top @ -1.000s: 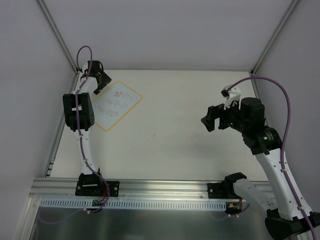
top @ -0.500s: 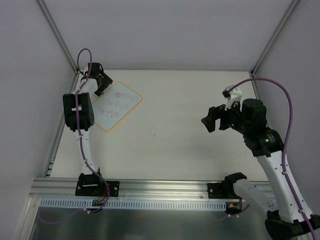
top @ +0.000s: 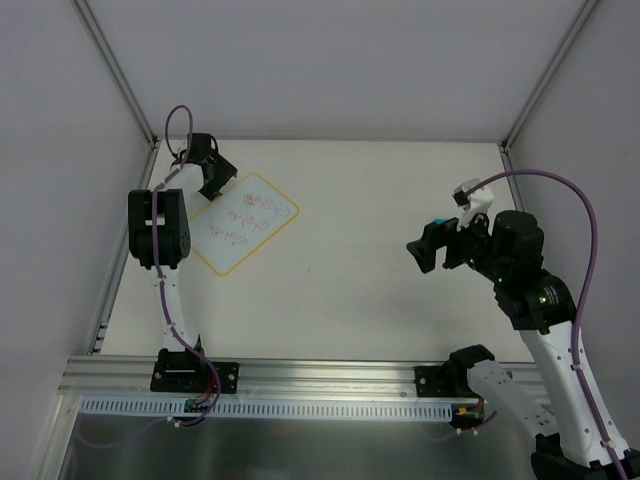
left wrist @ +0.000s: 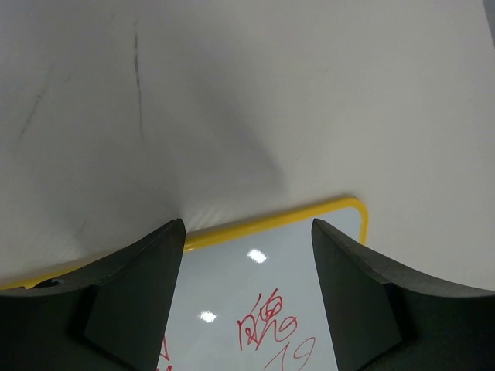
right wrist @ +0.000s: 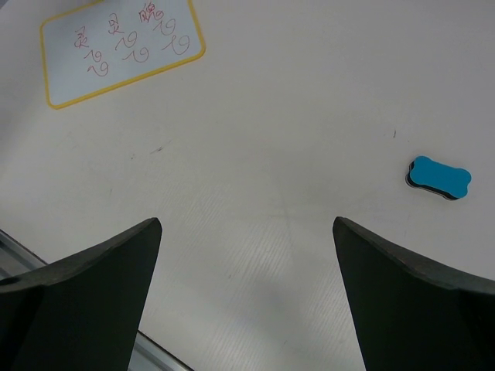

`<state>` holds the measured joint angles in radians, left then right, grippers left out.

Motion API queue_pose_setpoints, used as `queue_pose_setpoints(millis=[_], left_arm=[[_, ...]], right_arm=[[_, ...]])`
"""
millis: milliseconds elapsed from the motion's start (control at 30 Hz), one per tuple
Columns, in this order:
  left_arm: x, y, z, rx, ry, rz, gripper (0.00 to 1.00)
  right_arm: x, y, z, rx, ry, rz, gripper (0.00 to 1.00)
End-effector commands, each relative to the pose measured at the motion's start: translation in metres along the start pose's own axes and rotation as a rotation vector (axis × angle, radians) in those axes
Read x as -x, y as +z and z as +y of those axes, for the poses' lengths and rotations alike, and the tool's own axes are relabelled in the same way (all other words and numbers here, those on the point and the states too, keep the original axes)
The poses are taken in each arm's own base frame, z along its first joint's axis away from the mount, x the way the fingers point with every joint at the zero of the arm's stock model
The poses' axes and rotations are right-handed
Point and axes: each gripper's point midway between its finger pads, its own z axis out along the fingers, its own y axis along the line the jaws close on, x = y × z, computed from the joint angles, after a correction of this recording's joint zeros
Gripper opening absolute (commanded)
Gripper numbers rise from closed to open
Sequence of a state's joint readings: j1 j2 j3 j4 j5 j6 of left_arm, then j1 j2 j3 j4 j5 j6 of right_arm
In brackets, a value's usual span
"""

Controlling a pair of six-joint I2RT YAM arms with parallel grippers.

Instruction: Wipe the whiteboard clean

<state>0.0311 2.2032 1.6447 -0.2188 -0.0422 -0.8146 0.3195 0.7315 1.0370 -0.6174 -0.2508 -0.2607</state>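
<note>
Far left of the table (top: 350, 290): your whiteboard (top: 245, 222) lies flat here, turned at an angle to the table's edges. It has a yellow rim all round and red scribbles across its face.
Left gripper (top: 212, 172): you have it close over the board's far-left edge. Its jaws are released, apart with nothing between them. In the left wrist view the yellow rim shows in the gap, and one rounded corner beyond the right finger's tip. Whether the fingers (left wrist: 131, 309) touch the board, you cannot tell.
Left arm: in the top view its forearm crosses the board's left edge and hides that stretch of rim.
Right gripper (top: 432, 250): you hold it above the right half of the table, well apart from the board. Its jaws are spread wide and grasp nothing.
Blue eraser (right wrist: 439, 178): it lies flat on the table at the right of your right wrist view, touched by neither gripper and well apart from the board.
Between right gripper and board: table surface with a few faint dark marks.
Surroundings: grey walls stand on the left, far and right sides. A metal rail (top: 300, 375) along the near edge carries both arm bases. A purple cable (top: 540, 173) arcs off the right arm.
</note>
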Motion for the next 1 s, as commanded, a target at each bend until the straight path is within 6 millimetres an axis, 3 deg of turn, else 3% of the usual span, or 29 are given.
queue_pose_setpoints(millis=[0,167,500,733,833,967], left_arm=[[-0.057,-0.018,0.008,0.039,-0.018,0.166,0.68],[-0.103,-0.036,-0.002,0.033,0.001,0.233,0.66],[-0.163,-0.078,-0.006,0.034,0.042,0.275,0.66],[-0.202,-0.099,0.003,0.045,0.083,0.320,0.66],[-0.203,-0.109,0.000,0.027,0.086,0.319,0.68],[-0.176,-0.133,-0.021,-0.053,0.128,0.234,0.74]], right_arm=[[0.007,-0.005,0.004,0.010,0.007,-0.046,0.99],[0.001,-0.008,0.006,0.011,0.029,-0.051,0.99],[-0.012,-0.019,0.010,0.011,0.074,-0.077,0.99],[-0.025,-0.024,0.013,0.005,0.147,-0.053,0.99],[-0.032,-0.023,0.005,-0.043,0.181,-0.043,0.99],[-0.040,-0.021,-0.013,-0.159,0.231,0.020,0.99]])
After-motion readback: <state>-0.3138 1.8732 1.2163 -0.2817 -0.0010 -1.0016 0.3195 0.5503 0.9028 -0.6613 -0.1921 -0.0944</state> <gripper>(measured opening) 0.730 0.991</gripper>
